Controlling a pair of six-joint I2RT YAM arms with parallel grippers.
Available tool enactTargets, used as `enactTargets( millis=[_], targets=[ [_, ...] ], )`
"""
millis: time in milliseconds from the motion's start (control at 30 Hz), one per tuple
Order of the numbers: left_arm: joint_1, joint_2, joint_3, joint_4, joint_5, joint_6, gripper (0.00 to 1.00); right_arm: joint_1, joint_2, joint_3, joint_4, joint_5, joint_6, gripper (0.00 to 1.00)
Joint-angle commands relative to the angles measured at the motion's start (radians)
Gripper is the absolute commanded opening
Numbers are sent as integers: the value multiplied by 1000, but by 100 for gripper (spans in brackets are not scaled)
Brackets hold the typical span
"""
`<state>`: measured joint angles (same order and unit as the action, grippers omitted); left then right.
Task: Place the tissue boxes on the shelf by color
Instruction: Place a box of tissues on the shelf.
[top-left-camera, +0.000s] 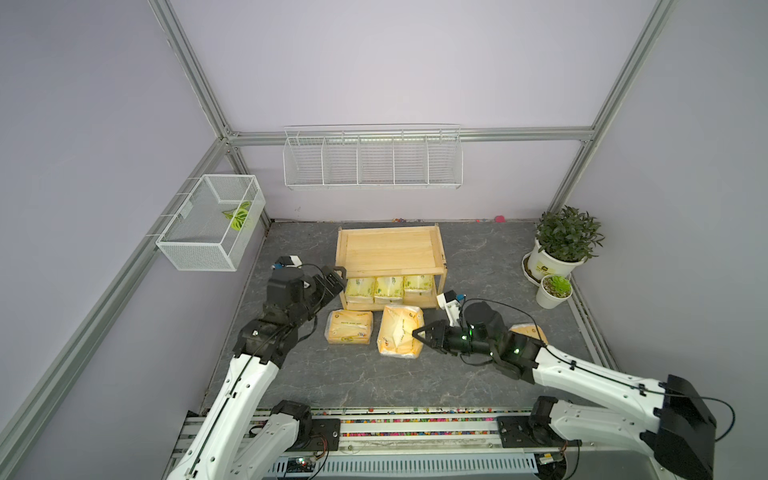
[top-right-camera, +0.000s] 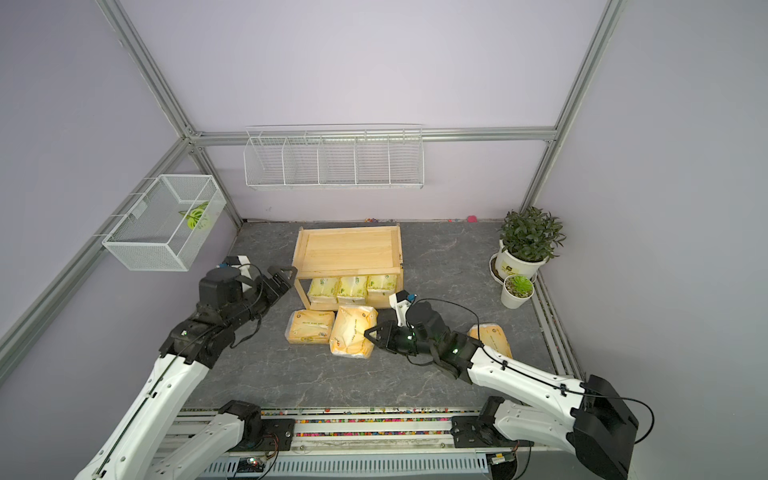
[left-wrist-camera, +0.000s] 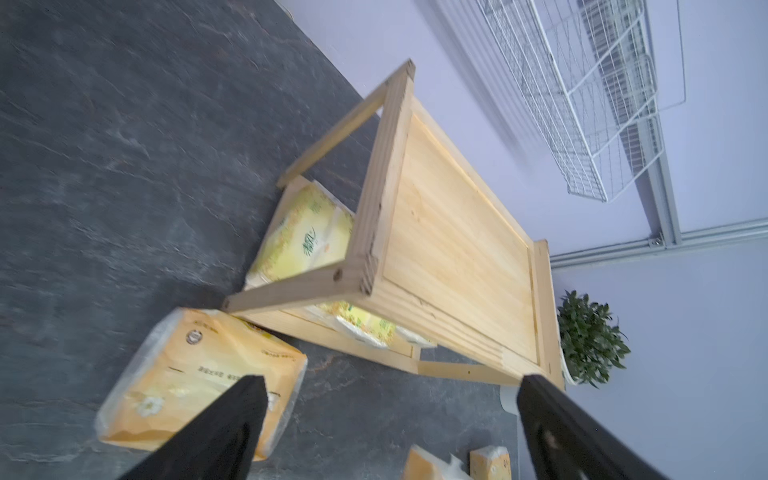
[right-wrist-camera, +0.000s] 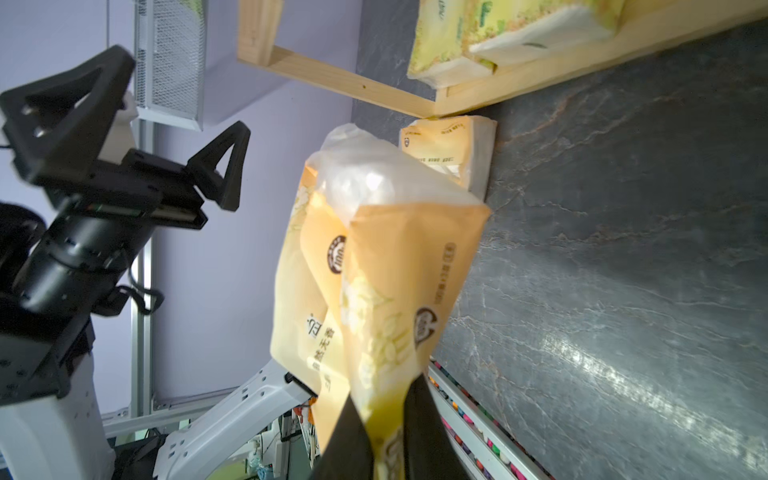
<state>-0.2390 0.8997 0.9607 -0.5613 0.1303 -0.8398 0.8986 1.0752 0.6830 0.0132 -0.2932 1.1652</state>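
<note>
Writing on orange tissue pack (right-wrist-camera: 386, 257) illegible, right tool (right-wrist-camera: 386, 401) pinched on it, left tool (left-wrist-camera: 390, 380) spread, empty.

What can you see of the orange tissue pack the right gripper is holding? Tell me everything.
A soft rectangular orange-yellow pack in glossy plastic wrap, with pale flower print, dark round logos and lines of small text. The right gripper is shut on one edge, creasing the wrap there. It is tilted, in front of the wooden shelf and beside another orange pack lying flat. Whether its far end touches the table is unclear.
</note>
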Motion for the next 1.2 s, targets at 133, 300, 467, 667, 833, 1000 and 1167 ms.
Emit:
enactTargets(
  millis=[133, 300, 467, 667, 833, 1000, 1167],
  targets=[
    [136, 145, 161, -89, 110, 147, 100, -117, 61, 278, -299, -157, -148, 15],
    [169, 218, 231, -86, 123, 174, 100, -198, 214, 503, -339, -266, -207, 15],
    [182, 281, 276, -80, 131, 188, 100, -238, 404, 725, -370, -337, -239, 15],
    [198, 330, 323, -81, 137, 200, 100, -251, 607, 963, -384, -370, -239, 15],
    [207, 346, 351, -92, 135, 208, 100, -252, 750, 1116, -389, -386, -214, 16],
    [211, 339, 357, -98, 141, 209, 100, -253, 863, 1236, -419, -389, -213, 16],
    [214, 330, 349, -101, 143, 209, 100, -253, 935, 1294, -425, -389, -197, 17]
  ],
)
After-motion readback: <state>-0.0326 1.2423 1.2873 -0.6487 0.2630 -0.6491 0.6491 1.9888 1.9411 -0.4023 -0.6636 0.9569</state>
